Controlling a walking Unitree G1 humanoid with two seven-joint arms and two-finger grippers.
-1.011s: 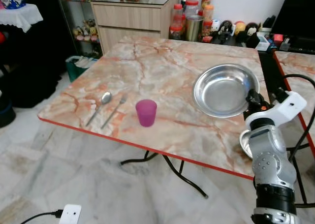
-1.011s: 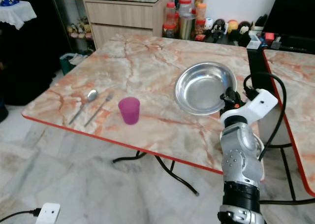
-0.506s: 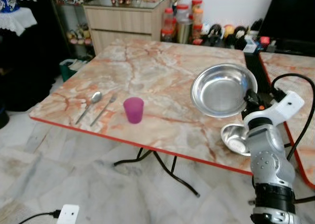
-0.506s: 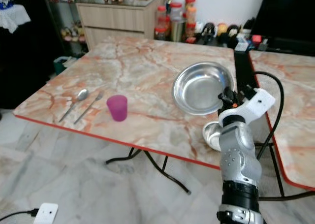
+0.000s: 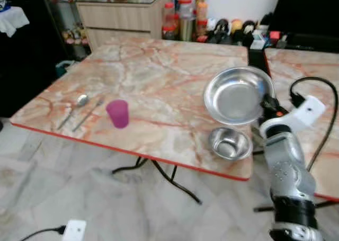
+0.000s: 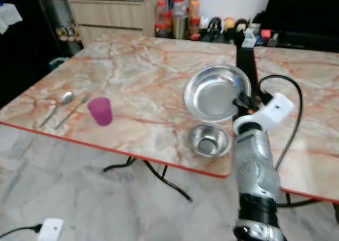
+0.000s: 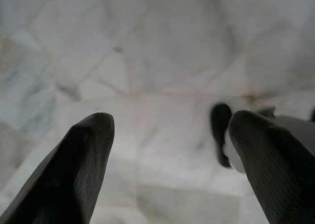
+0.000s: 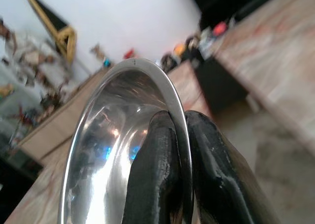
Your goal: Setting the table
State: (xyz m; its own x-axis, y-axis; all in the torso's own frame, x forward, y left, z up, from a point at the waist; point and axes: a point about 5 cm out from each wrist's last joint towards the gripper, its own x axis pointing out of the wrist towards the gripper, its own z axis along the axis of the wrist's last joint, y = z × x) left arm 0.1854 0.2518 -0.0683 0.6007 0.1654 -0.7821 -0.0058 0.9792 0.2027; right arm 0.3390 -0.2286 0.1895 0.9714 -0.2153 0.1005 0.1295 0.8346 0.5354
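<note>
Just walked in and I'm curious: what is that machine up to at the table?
It's setting the table. Its right hand pinches the rim of a large steel bowl, held over the table's near right corner. A smaller steel bowl sits below it; a pink cup, spoon and fork lie further left.

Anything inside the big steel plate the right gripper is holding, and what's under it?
The big steel plate, pinched at its rim by the right gripper, looks empty. It is held above the marble table; a small steel bowl sits nearer the edge. The tabletop directly beneath is hidden.
</note>
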